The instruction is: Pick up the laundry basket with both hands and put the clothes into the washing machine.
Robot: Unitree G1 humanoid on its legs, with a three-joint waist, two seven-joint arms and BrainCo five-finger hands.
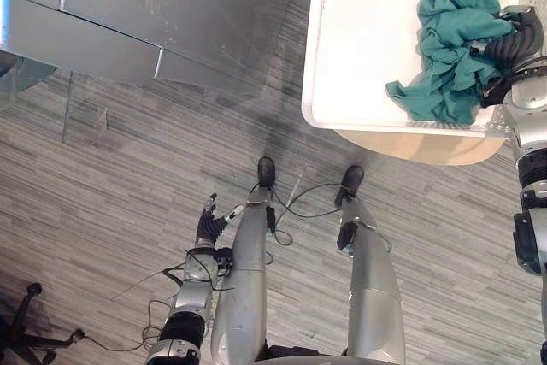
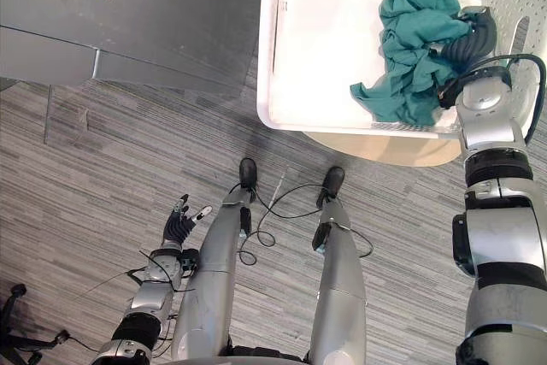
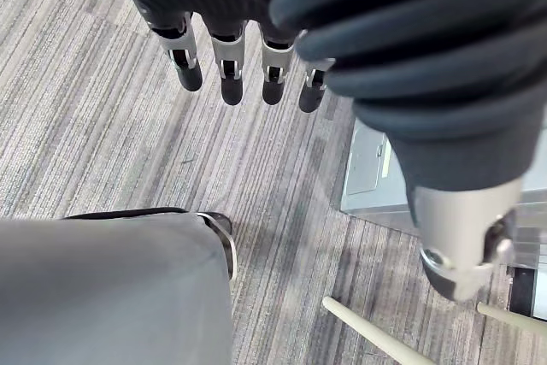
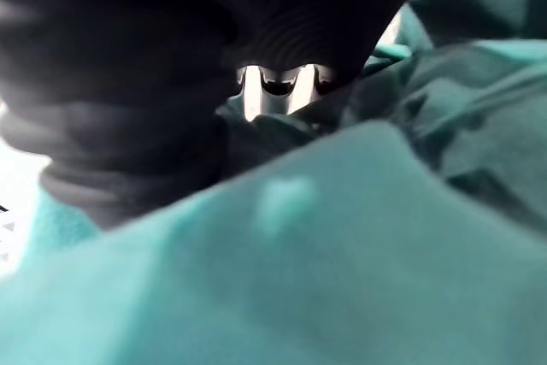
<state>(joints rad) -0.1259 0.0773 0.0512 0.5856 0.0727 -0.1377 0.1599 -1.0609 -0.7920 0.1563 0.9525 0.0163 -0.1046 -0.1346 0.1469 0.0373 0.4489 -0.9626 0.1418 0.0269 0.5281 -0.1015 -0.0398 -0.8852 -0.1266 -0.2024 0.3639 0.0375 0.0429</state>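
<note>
Basket [image 1: 359,49] holds crumpled teal clothes [image 1: 449,53], right hand [image 1: 520,38] among them.

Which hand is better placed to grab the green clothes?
The right hand: it rests on the crumpled teal clothes inside the white plastic laundry basket. The left hand hangs apart, over the floor.

The white laundry basket [image 1: 363,49] has little holes in its walls. It stands upright, open at the top. The clothes [image 1: 449,57] are a crumpled blue-green heap inside it, on its right side.
</note>
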